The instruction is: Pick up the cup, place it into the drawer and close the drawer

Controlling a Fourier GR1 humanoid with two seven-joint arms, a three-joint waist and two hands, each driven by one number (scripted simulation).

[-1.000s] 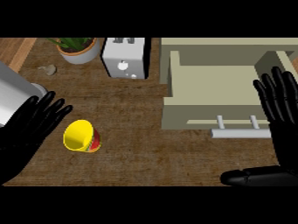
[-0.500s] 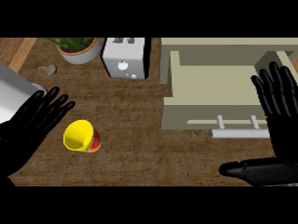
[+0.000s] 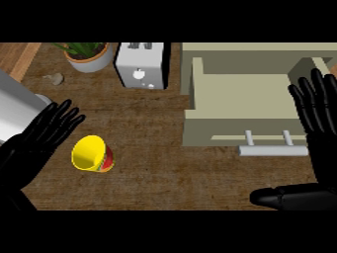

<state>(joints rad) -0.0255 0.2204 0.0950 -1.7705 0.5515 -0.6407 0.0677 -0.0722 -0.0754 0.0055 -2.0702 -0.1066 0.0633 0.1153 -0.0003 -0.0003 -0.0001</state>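
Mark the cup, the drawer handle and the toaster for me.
cup (image 3: 92, 154): head view, on its yellow side.
drawer handle (image 3: 272, 150): head view, on the bar.
toaster (image 3: 142, 69): head view, on its top.

Left robot hand and right robot hand both flat, fingers straight, empty.

A white toaster stands at the back of the wooden bench, a potted plant just beside it, and a small pale object lies nearby.
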